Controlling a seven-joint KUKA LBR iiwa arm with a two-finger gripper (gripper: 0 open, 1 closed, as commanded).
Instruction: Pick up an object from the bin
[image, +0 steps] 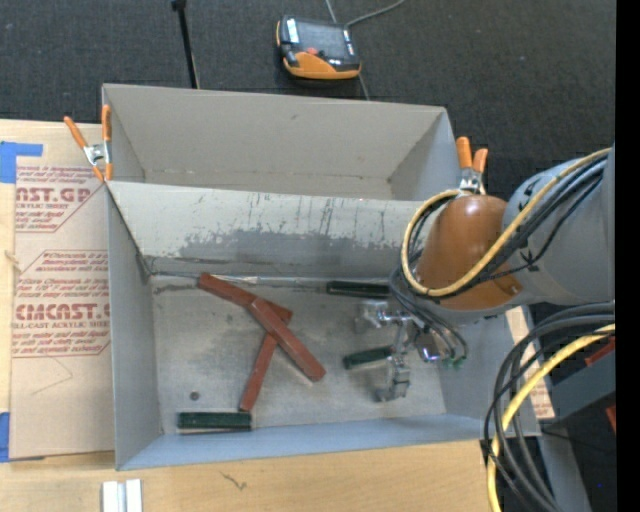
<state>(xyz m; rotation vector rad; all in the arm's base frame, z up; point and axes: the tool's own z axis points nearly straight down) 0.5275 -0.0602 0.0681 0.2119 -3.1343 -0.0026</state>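
Note:
My gripper (388, 352) hangs low over the right part of the bin floor, open, one metal fingertip (377, 318) towards the back and the other towards the front. A short dark green bar (362, 358) lies on the floor between the two, pointing left; I cannot tell whether either touches it. Behind the gripper, another dark bar (358, 289) lies along the foot of the back wall.
Three reddish-brown sticks cross in the middle of the floor. A dark green bar (215, 421) lies by the front left wall. The arm with its orange cover and cables overhangs the right wall.

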